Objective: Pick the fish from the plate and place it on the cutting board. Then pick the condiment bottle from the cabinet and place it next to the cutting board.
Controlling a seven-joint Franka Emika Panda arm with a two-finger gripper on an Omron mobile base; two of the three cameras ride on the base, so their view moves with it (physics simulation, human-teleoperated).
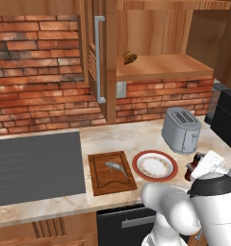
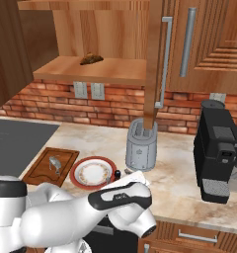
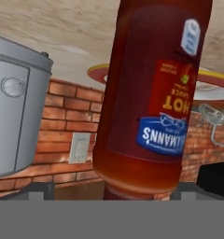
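Observation:
The small silver fish [image 1: 116, 167] lies on the dark brown cutting board [image 1: 100, 185], left of the red-rimmed plate [image 1: 141, 173]. The dark red condiment bottle [image 1: 196, 163] stands on the counter just right of the plate, between plate and toaster. In the hand view, which is upside down, the bottle [image 3: 146, 93] fills the centre. My gripper [image 3: 114, 189] is open, with one fingertip [image 3: 39, 190] well clear of the bottle's side and the other on the far side. The cabinet [image 1: 160, 67] hangs open above, its shelf holding a small brown lump [image 1: 130, 58].
A grey toaster [image 1: 181, 129] stands behind the bottle. A black coffee machine [image 2: 217, 153] sits at the far right of the counter. The grey stovetop [image 1: 35, 166] lies left of the board. The open cabinet door [image 1: 99, 60] juts out above the counter.

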